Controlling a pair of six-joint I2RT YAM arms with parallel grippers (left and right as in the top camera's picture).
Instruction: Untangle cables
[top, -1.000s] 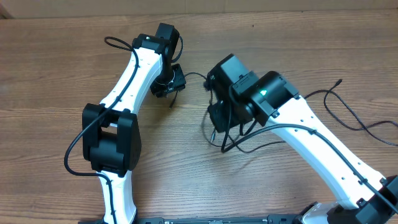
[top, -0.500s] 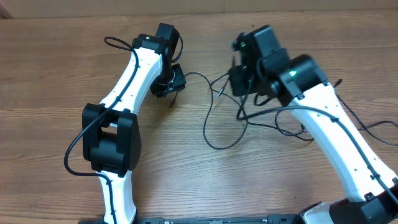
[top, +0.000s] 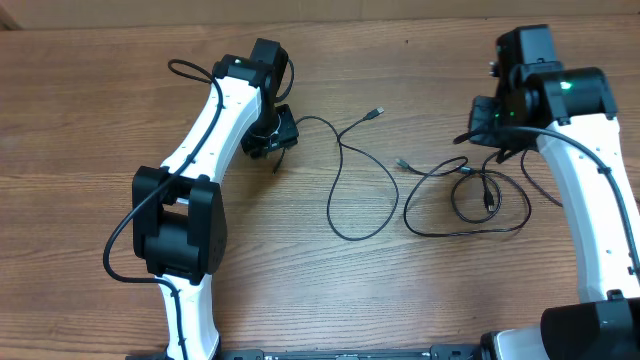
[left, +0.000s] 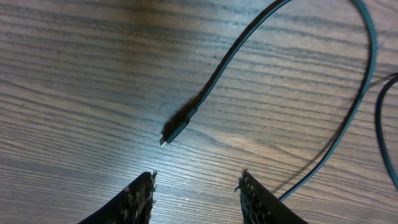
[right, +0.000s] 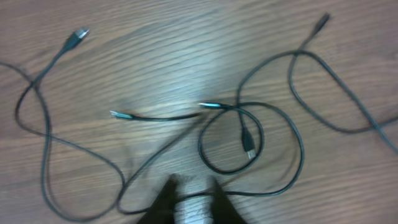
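Several thin black cables lie on the wooden table. One long cable (top: 345, 165) runs from my left gripper (top: 270, 138) through a big loop, with one plug up at the middle (top: 376, 112). A looser bunch of loops (top: 465, 200) lies below my right gripper (top: 492, 132). In the left wrist view my left gripper (left: 196, 190) is open, just short of a plug end (left: 173, 132). In the right wrist view, which is blurred, my right gripper (right: 193, 186) is a little apart, with one strand (right: 249, 194) crossing between the fingers and nothing clamped.
The arms' own thicker black wires run along the white links (top: 130, 215). Another thin cable trails off toward the right edge (top: 545, 185). The table's back edge (top: 320, 22) runs along the top.
My right arm has swung from the middle to the far right, dragging the bunched cables with it; they now lie spread in loose loops. The left arm has not moved.
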